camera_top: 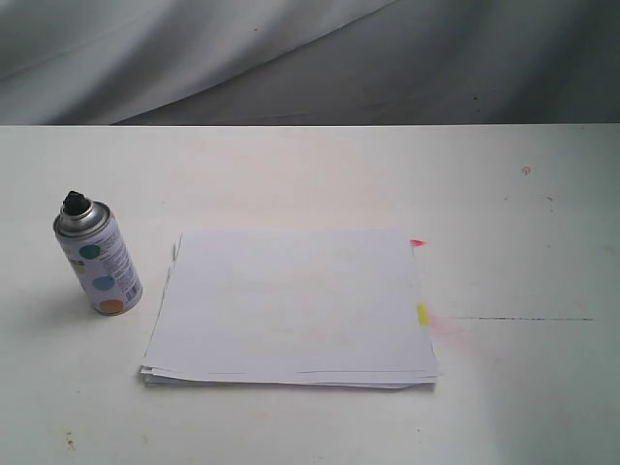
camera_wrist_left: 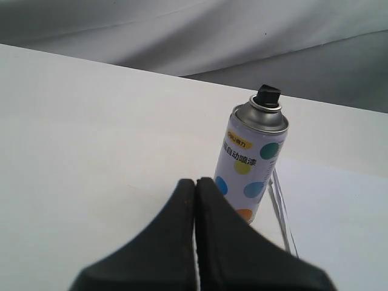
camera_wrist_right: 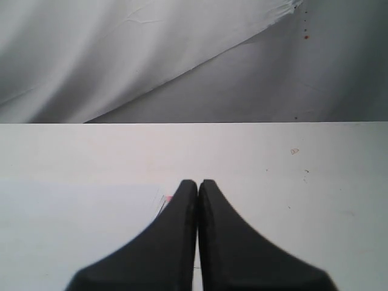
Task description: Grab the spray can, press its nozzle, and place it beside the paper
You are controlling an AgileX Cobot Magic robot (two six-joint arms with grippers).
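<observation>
Gripper status: the left gripper [camera_wrist_left: 195, 182] has its two black jaws pressed flat together along their length, with nothing held between them. The right gripper [camera_wrist_right: 198, 182] is in the same condition, closed on itself and empty. Neither arm appears in the exterior view.

The small cylindrical aerosol spray can [camera_top: 97, 260], silver-domed with a white label carrying teal, blue and orange dots, stands upright on the white table [camera_top: 291, 165] at the left of the exterior view. Its small black plastic nozzle [camera_top: 74, 202] sits on top of the dome. In the left wrist view the can stands just beyond the closed tips, with no contact.

The thin stack of plain white rectangular paper [camera_top: 291, 305] lies flat at the middle of the table, its sheets slightly fanned along the near and left edges. The can stands near the stack's left edge, apart from it. A small pink tab [camera_top: 417, 242] and a small yellow tab [camera_top: 422, 313] project from the stack's right edge. A thin dark line [camera_top: 523, 319] marks the table to the right of the stack. Grey draped cloth [camera_top: 291, 58] hangs behind the table.
</observation>
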